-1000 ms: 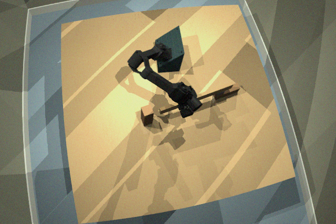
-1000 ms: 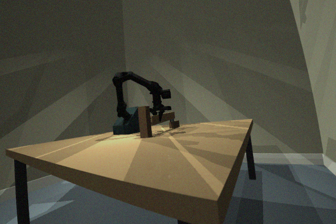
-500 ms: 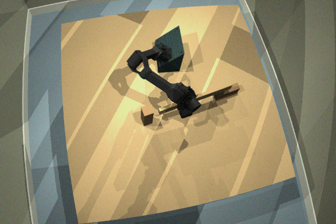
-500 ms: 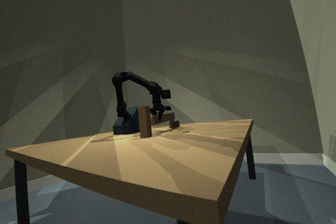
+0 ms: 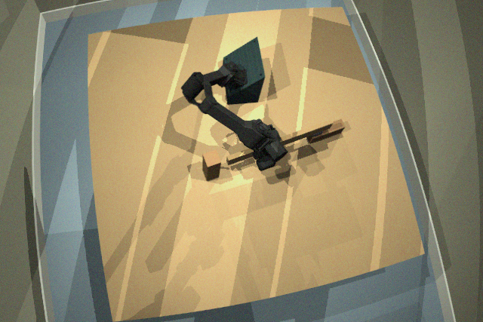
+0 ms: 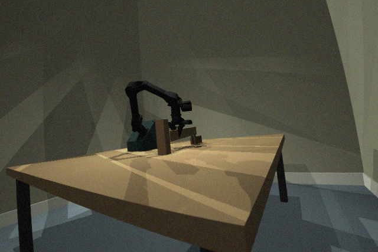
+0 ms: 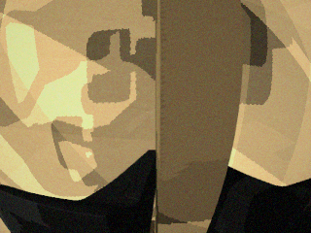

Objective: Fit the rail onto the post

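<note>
Top | fingers (image 5: 272, 154) clamp rail (image 5: 238, 157) (mid-length) | post (image 5: 211, 164) just beyond rail end

The tan wooden bench (image 5: 319, 213) on dark legs carries a dark teal base block (image 5: 249, 77), an upright short wooden post (image 5: 211, 164) and, well apart from it, the low footboard block (image 5: 329, 131).
</note>
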Controlling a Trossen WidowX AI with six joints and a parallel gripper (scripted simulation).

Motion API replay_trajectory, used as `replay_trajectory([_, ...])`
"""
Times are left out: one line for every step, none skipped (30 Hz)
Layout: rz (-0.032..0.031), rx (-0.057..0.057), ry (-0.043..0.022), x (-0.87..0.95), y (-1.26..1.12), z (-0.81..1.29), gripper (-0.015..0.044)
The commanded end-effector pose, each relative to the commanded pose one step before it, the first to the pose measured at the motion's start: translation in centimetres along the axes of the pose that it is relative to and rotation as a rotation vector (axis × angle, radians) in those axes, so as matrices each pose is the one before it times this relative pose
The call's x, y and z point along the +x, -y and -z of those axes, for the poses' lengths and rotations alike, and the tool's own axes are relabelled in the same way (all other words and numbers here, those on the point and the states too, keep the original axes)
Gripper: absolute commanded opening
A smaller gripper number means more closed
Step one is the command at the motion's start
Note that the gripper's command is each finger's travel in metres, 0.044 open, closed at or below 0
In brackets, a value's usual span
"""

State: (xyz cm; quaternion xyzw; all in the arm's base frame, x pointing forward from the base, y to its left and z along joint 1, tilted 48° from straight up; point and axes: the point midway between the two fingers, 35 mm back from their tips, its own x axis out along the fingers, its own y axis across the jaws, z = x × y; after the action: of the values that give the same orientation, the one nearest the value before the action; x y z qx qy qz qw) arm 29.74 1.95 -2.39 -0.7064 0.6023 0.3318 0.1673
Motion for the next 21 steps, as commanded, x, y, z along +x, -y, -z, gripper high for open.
replay_trajectory([0.00899, -0.0021, 0.00568, -0.210, 0.112, 0.029, 0.0000])
replay_trajectory([0.00000, 0.0000, -0.00002, 0.010, 0.002, 0.032, 0.0000])
replay_trajectory([0.00000, 0.0000, -0.00002, 0.009, 0.002, 0.031, 0.0000])
replay_trajectory([0.00000, 0.0000, -0.00002, 0.009, 0.002, 0.030, 0.0000])
replay_trajectory([-0.00001, 0.0000, -0.00002, 0.009, 0.002, 0.032, 0.0000])
replay_trajectory([-0.00001, 0.0000, -0.00002, 0.009, 0.002, 0.032, 0.0000])
replay_trajectory([-0.00001, 0.0000, -0.00002, 0.008, 0.002, 0.032, 0.0000])
replay_trajectory([-0.00001, 0.0000, -0.00002, 0.007, 0.002, 0.032, 0.0000])
replay_trajectory([-0.00001, 0.0000, -0.00002, 0.006, 0.002, 0.033, 0.0000])
replay_trajectory([0.00000, 0.0000, -0.00002, 0.005, 0.001, 0.031, 0.0000])
replay_trajectory([0.00000, 0.0000, -0.00002, 0.003, 0.001, 0.032, 0.0000])
replay_trajectory([0.00000, 0.0000, -0.00002, 0.002, 0.001, 0.032, 0.0000])
replay_trajectory([0.00000, 0.0000, -0.00002, 0.001, 0.001, 0.032, 0.0000])
replay_trajectory([0.00000, 0.0000, -0.00002, 0.001, 0.001, 0.031, 0.0000])
replay_trajectory([-0.00001, 0.0000, -0.00002, 0.000, 0.001, 0.033, 0.0000])
replay_trajectory([-0.00001, 0.0000, -0.00002, 0.000, 0.001, 0.032, 0.0000])
replay_trajectory([-0.00001, 0.0000, -0.00002, 0.001, 0.001, 0.031, 0.0000])
replay_trajectory([-0.00001, 0.0000, -0.00002, 0.001, 0.001, 0.033, 0.0000])
replay_trajectory([-0.00001, 0.0000, -0.00002, 0.001, 0.001, 0.033, 0.0000])
replay_trajectory([-0.00001, 0.0000, -0.00002, 0.002, 0.001, 0.033, 0.0000])
replay_trajectory([-0.00001, 0.0000, -0.00002, 0.002, 0.001, 0.031, 0.0000])
